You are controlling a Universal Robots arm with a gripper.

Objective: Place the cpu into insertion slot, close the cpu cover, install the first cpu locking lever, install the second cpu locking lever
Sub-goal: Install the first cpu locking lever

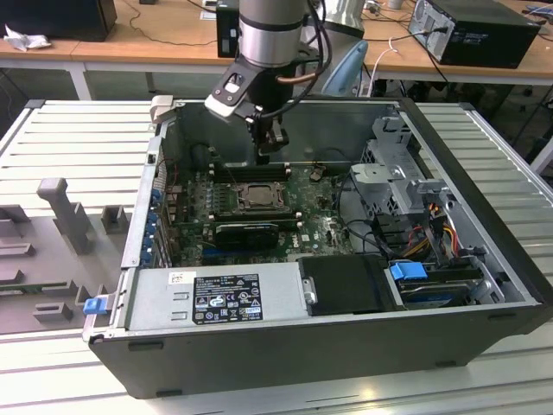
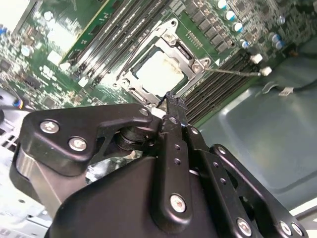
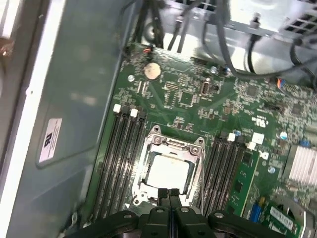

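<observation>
- Your tool [image 1: 273, 149] hangs from the arm inside the open computer case [image 1: 484, 173], which lies on its side on the slatted bench [image 1: 69, 138].
- In both wrist views you see the two black fingers [image 3: 161, 201] pressed together along their whole length. Nothing is caught between them.
- In the exterior view the fingertips sit low over the motherboard [image 1: 315, 226], at the far edge of the insertion slot [image 1: 233, 203], above the black memory slots [image 1: 246, 170] there.
- You cannot tell from these views whether the tips touch the socket's metal or only hover just over it.
- The cpu [image 3: 168, 171] lies flat in the insertion slot, its pale silver top facing up.
- The cpu cover [image 3: 173, 145] is down over the chip. Its silvery frame runs around all four sides, and the chip's top shows through the square window.
- In the second wrist view, the tips of your tool point at the corner of that frame nearest them.
- Banks of long black memory slots flank the socket on two opposite sides.
- A round coin battery [image 3: 152, 71] sits on the board, well apart from the socket.
- In the exterior view, the grey power supply [image 1: 216, 294] fills the near side of the case, well away from your tool.
</observation>
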